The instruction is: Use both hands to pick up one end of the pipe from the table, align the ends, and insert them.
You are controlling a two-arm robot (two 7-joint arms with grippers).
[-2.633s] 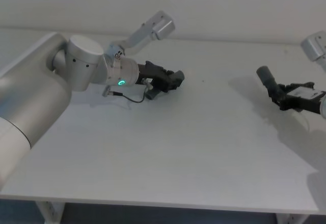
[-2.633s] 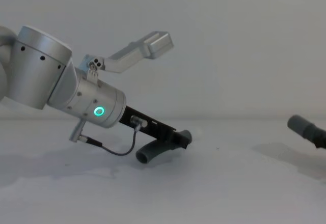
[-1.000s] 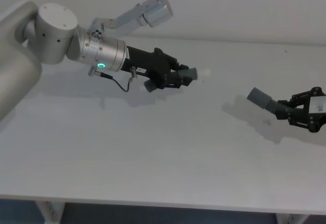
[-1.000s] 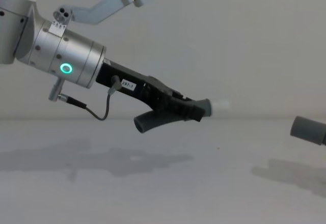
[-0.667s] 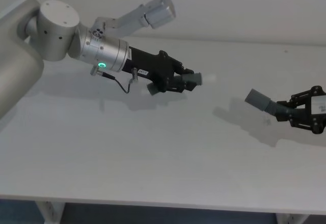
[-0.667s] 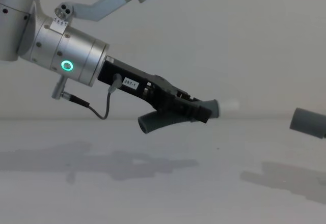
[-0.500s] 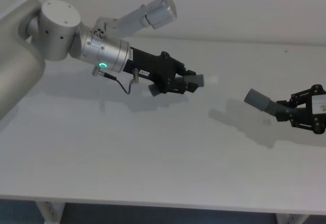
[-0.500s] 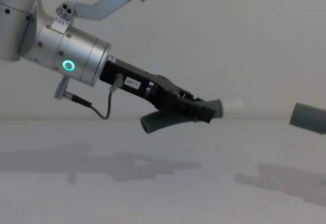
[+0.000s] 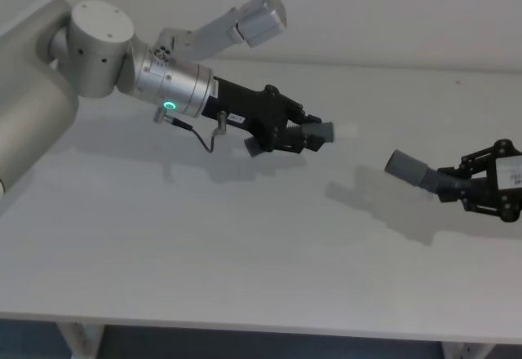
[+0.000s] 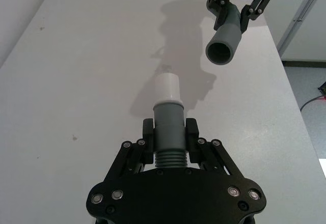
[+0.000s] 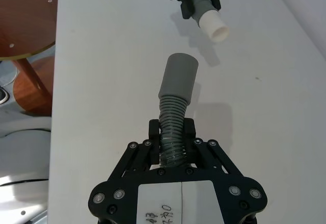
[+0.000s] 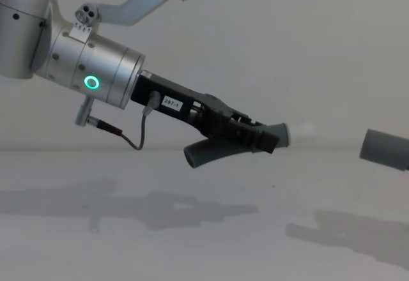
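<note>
Broadly, the white surface (image 9: 245, 253) spreads under everything, bare apart from the soft shadows cast by the two raised arms.

The left arm (image 9: 175, 90), silver with a green glowing ring (image 12: 93, 82), reaches in from the left of the head view and slants forward and slightly down toward the middle. Its black left gripper (image 9: 303, 135) hangs well above the surface, jaws closed around the smooth cuff of the darker hose (image 12: 211, 152). That hose is curved: its back end droops below the gripper in the chest view, while its front end points toward the right arm.

The right gripper (image 9: 469, 186) sits at the right edge of the head view, also lifted off the surface. Its jaws are clamped on the ribbed section of the lighter hose (image 11: 173, 119), as the right wrist view shows plainly.

The wide smooth cuff (image 9: 408, 168) of the lighter hose sticks out from the right gripper toward the left arm, its open mouth visible in the left wrist view (image 10: 224, 46).

The white tip (image 10: 167, 88) of the darker hose juts past the left gripper's fingers (image 10: 192, 135). Tip and cuff face each other across a clear gap, near but apart, and not quite in line: in the left wrist view the cuff lies off to one side of the tip's axis.
</note>
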